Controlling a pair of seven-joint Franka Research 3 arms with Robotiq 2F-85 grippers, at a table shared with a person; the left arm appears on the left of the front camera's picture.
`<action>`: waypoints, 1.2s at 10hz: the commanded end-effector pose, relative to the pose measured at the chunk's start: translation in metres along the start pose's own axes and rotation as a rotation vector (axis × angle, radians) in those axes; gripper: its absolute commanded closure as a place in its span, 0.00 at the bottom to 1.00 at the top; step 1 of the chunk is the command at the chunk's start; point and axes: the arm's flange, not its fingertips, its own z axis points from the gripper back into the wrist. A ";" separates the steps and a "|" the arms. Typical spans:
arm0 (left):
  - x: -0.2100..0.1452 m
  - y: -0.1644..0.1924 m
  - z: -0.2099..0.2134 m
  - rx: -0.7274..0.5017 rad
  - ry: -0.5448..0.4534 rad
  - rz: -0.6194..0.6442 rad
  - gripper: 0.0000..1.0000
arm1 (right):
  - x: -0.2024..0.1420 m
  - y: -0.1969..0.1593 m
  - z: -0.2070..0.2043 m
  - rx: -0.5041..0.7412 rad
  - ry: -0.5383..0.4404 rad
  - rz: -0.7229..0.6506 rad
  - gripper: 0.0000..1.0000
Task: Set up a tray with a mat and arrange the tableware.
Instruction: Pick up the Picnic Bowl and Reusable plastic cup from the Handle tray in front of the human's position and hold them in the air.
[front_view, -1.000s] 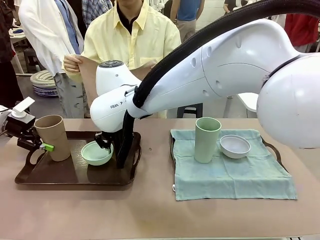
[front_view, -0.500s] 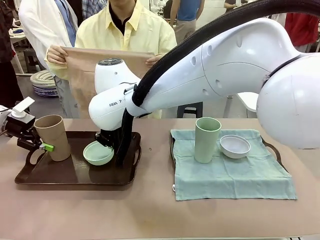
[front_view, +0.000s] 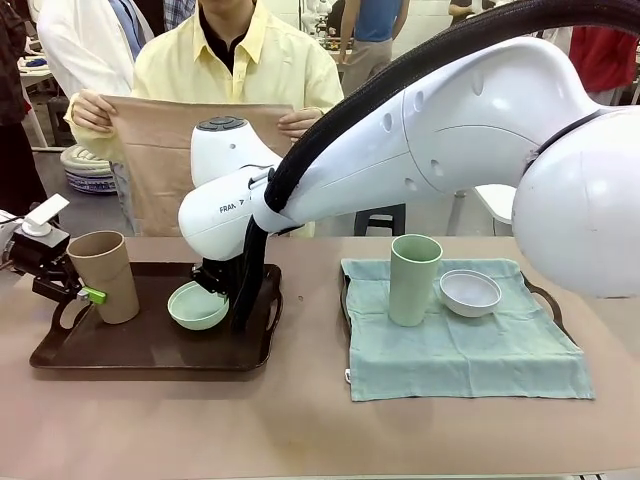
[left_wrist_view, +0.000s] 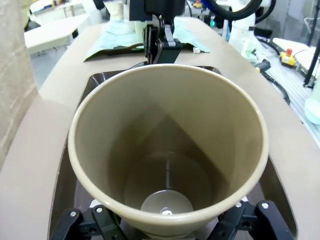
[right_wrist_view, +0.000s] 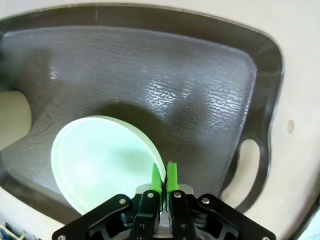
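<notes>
Left pincer (front_view: 95, 294) first: clasping the tan cup (front_view: 104, 272) low on its wall, with jaws wide and a finger on either side, at the left end of the dark tray (front_view: 130, 352). Keeping the cup upright; not telling whether its base is touching the tray floor. Coming in low and level from the table's left edge, looking down into the cup's mouth.

Moving right: pinching the rim of the mint bowl (front_view: 197, 305) in the right pincer (right_wrist_view: 163, 175), with pads almost together on the thin wall, tilting the bowl a little near the middle of the same tray. Reaching across from the far right to get there, stretching over the table (front_view: 300, 420), wrist pointing steeply down.

Behind that tray: holding out a brown mat (front_view: 170, 150), spread between the person's hands (front_view: 298, 122).

Judging from this: probably clearing the dark tray to make room for the mat. Next, likely calling for a straight lift of cup and bowl together, then holding both high enough for the mat to slide under. Watching the thin rim pinch, since the bowl could swing or slip.

Farther right: standing already on the green mat (front_view: 460, 355) over a second tray (front_view: 546, 300), the green cup (front_view: 414, 280) just beside the white bowl (front_view: 470, 292).
</notes>
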 end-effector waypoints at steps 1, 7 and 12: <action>0.031 -0.012 0.018 -0.018 0.011 -0.007 1.00 | -0.008 -0.012 0.029 0.010 -0.003 -0.004 1.00; 0.215 -0.052 0.075 0.016 0.043 -0.184 1.00 | -0.035 0.002 0.214 -0.034 -0.166 -0.031 1.00; 0.258 -0.066 0.090 0.040 0.048 -0.241 1.00 | -0.048 0.011 0.256 -0.011 -0.172 -0.003 1.00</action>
